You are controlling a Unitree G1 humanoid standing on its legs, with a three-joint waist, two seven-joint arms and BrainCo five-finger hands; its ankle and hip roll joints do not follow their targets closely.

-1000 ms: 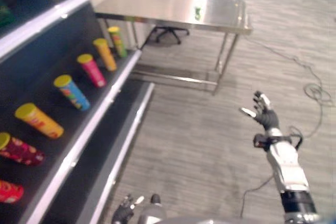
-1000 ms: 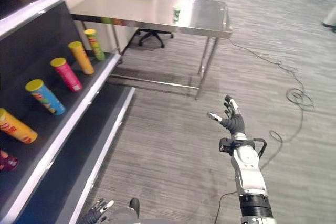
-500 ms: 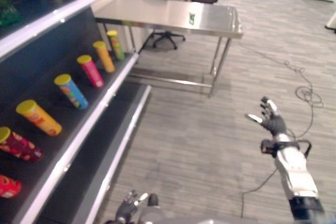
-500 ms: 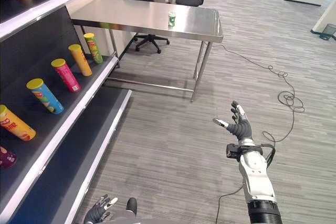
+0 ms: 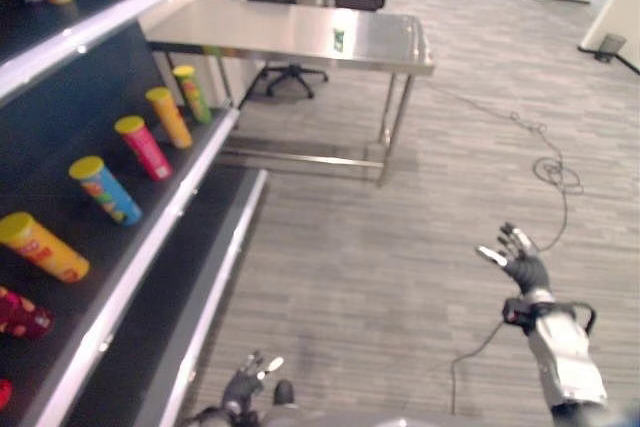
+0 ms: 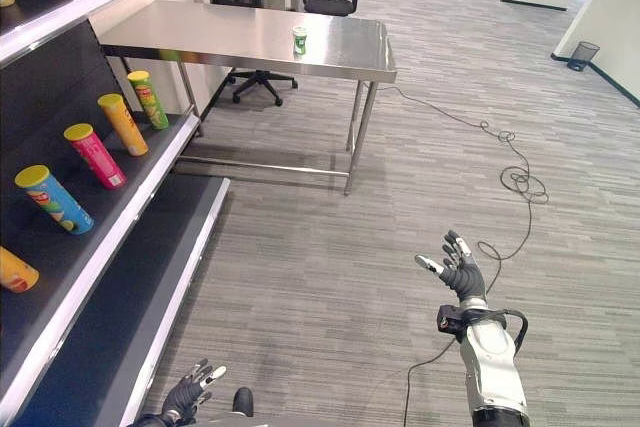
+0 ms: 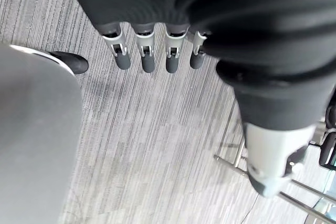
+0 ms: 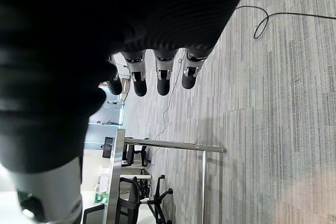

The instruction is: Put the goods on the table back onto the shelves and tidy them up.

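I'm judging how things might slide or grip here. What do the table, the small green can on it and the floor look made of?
The table looks like brushed stainless steel: grey sheen, soft reflections, thin metal legs. The small green can has a printed label and pale top; whether metal or card I cannot tell. The floor looks like grey striped carpet tile or matte vinyl: no glare.
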